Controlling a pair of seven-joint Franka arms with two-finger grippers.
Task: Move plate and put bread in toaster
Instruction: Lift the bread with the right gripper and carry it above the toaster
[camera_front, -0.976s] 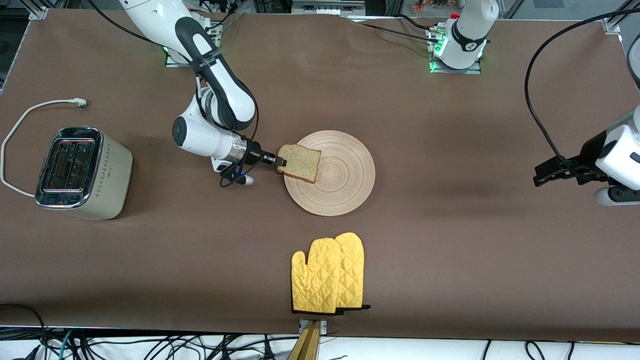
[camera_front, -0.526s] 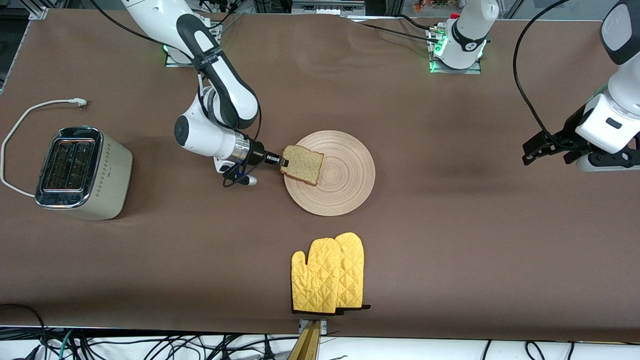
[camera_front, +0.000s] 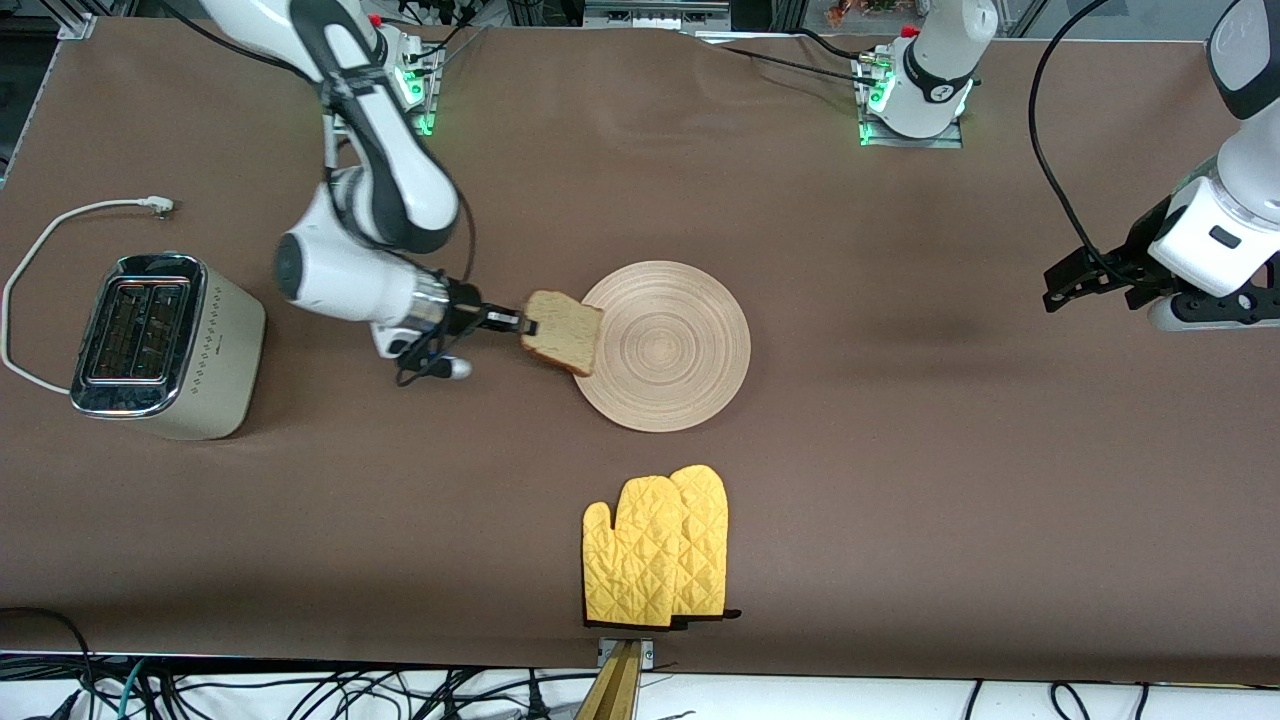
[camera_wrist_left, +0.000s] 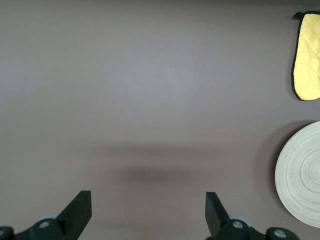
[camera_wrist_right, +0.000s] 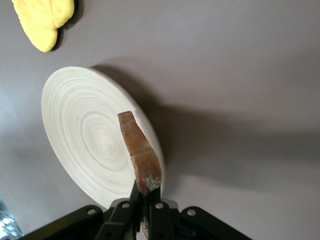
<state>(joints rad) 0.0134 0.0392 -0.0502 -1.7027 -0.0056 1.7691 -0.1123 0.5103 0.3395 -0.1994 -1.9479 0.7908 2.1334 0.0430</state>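
The right gripper (camera_front: 522, 323) pinches the bread (camera_front: 562, 332) tight and has lifted it off the plate (camera_front: 680, 350) — toaster (camera_front: 165, 345) next — while the left gripper (camera_front: 1075, 285) waits, open.

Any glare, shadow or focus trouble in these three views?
Front view: even light, glare only on the toaster chrome top. Left wrist view: a soft shadow smudge on the bare table. Right wrist view: the bread looms close, casting a broad shadow beside the plate.
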